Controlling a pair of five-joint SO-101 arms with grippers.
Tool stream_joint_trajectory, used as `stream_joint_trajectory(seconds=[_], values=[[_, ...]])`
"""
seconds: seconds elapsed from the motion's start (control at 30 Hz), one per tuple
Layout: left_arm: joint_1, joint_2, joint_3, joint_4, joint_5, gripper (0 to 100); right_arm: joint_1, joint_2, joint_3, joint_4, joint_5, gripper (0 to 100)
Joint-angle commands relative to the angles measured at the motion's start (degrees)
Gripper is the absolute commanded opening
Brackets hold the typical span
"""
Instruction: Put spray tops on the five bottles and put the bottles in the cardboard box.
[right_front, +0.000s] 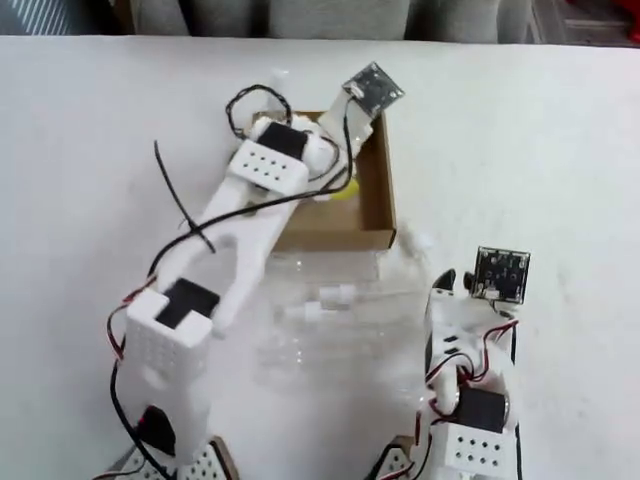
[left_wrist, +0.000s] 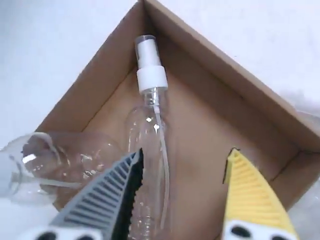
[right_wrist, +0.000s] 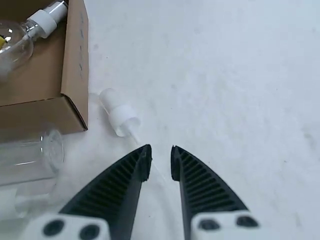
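Left fingers wide apart, empty, over cardboard box | capped bottle flat inside, clear, white sprayer | right fingers nearly closed, empty, above loose spray top on tabletop, 4 o'clock of box | step: likely settling bottles in box with left gripper

The white plastic left arm and right arm carry black servos and red-and-black cables. The left gripper has a grey ribbed finger and a yellow finger; the right gripper has black fingers.
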Motion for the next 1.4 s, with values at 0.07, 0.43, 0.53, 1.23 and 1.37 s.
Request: stream_joint_trajectory(seconds=[0.07,0.43,0.53,1.23,1.37], values=[[-0.8,4.0,-3.6,-4.9,1.6,26,-0.7,0.0,0.4,0.1,0.7,5.2],[-1.9,8.0,-3.8,-9.7,3.0,26,-0.7,0.0,0.4,0.1,0.9,5.2],[-2.0,6.2,-3.7,-9.3,3.0,26,-0.7,0.0,0.4,0.1,0.9,5.2],[-2.1,4.4,-3.4,-12.0,-0.5,26,-0.7,0.0,0.4,0.1,0.9,5.2],[-2.1,4.0,-3.7,-12.1,-0.1,28,-0.7,0.0,0.4,0.1,0.9,5.2]])
